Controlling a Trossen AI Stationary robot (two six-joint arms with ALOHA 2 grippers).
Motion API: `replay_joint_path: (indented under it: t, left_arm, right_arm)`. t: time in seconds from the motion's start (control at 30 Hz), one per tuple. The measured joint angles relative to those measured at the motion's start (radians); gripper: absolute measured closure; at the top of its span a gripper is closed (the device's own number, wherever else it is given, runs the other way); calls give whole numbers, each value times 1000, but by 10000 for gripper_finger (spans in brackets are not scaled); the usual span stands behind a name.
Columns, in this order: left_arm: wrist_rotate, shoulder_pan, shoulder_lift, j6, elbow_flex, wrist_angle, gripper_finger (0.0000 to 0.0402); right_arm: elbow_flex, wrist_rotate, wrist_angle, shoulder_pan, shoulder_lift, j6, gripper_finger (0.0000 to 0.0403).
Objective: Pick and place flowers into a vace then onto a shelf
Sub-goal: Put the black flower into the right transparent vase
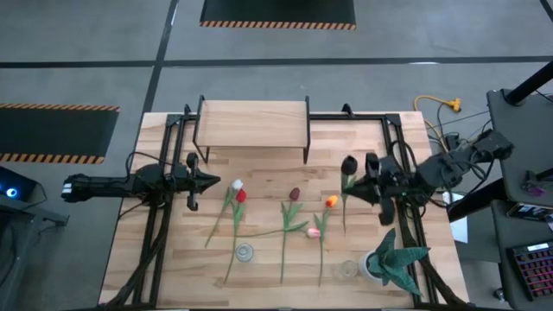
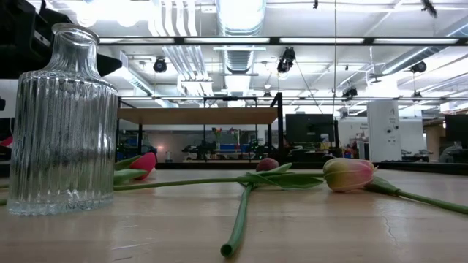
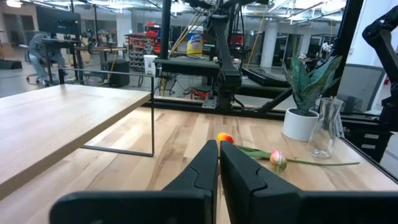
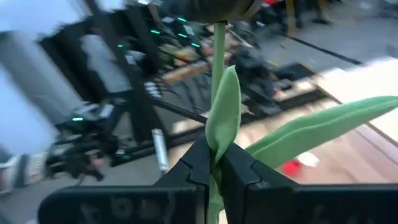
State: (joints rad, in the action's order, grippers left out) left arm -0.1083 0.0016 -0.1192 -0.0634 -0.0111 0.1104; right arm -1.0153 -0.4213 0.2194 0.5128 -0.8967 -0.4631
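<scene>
Nearby, ribbed glass vase (image 2: 62,120) empty; tulips (image 1: 294,212) on table (image 1: 138,250).

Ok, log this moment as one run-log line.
stage: first flower pick | right gripper: shut on dark tulip stem | left gripper: shut, empty, beside shelf | vases: empty

Two dark jointed arms; matte black angular fingers (image 3: 245,180), black cables along links.

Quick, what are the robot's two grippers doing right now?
Left gripper: shut, holding nothing, above the table near the shelf.
Right gripper: shut on the stem of a dark tulip.
</scene>
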Motion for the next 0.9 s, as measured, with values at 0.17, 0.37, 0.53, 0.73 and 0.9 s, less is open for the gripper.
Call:
replay_joint_path:
  t: [0.17, 0.37, 0.53, 0.73, 0.9]
  left_arm:
    - [0, 0, 0, 2, 0, -22, 402]
    - [0, 0, 0, 2, 0, -25, 402]
    - [0, 0, 0, 2, 0, -25, 402]
    - [0, 0, 0, 2, 0, -25, 402]
    - [0, 0, 0, 2, 0, -25, 402]
  right_arm:
    - [-5, 0, -66, 99, 2, 65, 392]
    - [-4, 2, -88, 181, -17, 77, 392]
    - [0, 0, -103, 215, -57, 87, 392]
    - [0, 1, -116, 216, -113, 120, 392]
    - [1, 5, -134, 217, -135, 109, 392]
